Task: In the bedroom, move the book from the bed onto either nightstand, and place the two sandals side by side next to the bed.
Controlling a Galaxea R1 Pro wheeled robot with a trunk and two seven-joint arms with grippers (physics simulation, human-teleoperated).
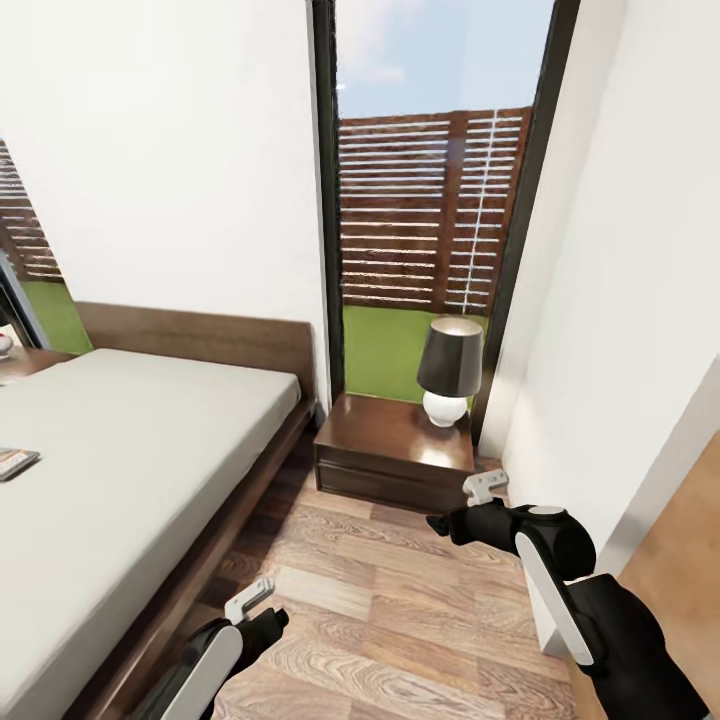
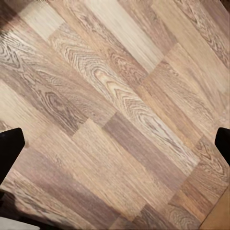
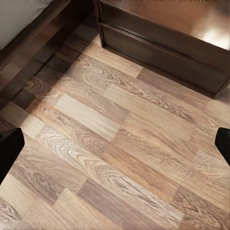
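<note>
Flanking bare floor [image 1: 400, 600]: bed [image 1: 120, 450], lamp-topped nightstand [image 1: 390, 450]; both claws released, empty.

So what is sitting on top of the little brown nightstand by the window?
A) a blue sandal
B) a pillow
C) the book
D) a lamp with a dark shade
D: in the head view a lamp with a dark shade and a round white base stands on the nightstand, while the book lies on the bed.

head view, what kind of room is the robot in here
Most likely a bedroom: a low dark-framed bed with a plain grey mattress, a small dark wooden nightstand beside it, and a dark-shaded table lamp with a white base on top.
</note>
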